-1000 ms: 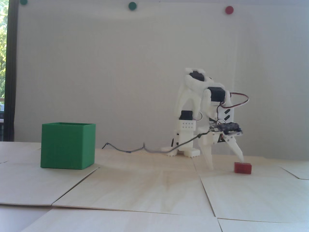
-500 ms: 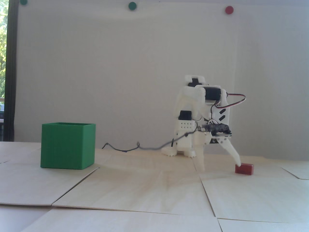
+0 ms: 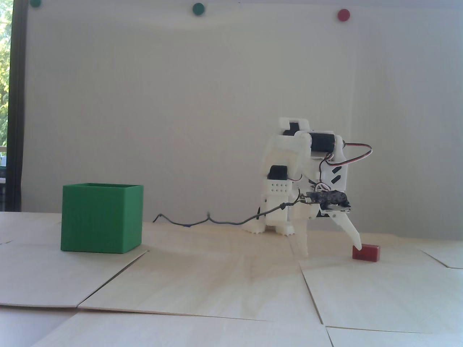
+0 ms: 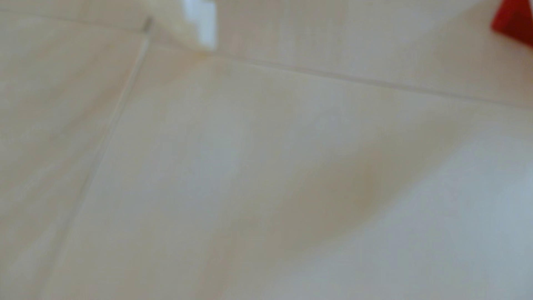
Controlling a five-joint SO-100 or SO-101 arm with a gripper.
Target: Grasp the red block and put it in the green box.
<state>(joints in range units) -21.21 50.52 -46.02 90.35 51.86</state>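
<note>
- Since 1.0 s ago: arm swung left in fixed view, left finger now further left; red block (image 3: 366, 252) looks nudged + turned a bit. Vs 0.5 s ago: barely any change, wrist slightly lower.
- Red block: lower right of fixed view, flat on table (image 3: 224, 282), well apart from green box (image 3: 101, 218) at left centre. In wrist view only a red corner at upper right edge (image 4: 516, 23); rest is blurred table.
- Handling (judgement): small rigid plastic brick, prob. very light, smooth sides — slides easily when poked, not fragile. Best taken across its short width, fingers on the two long side faces, low + centred.
- Tool (image 3: 332, 251): fingers spread wide, holding nothing. Right fingertip (image 3: 356, 245) touches block's upper left edge, or sits just on it; left finger (image 3: 303, 242) stands on table well to the left. Block is outside the gap, not between the fingers.
- Step: grasp not yet made; tool prob. needs shifting right so block sits between fingers before closing.
</note>
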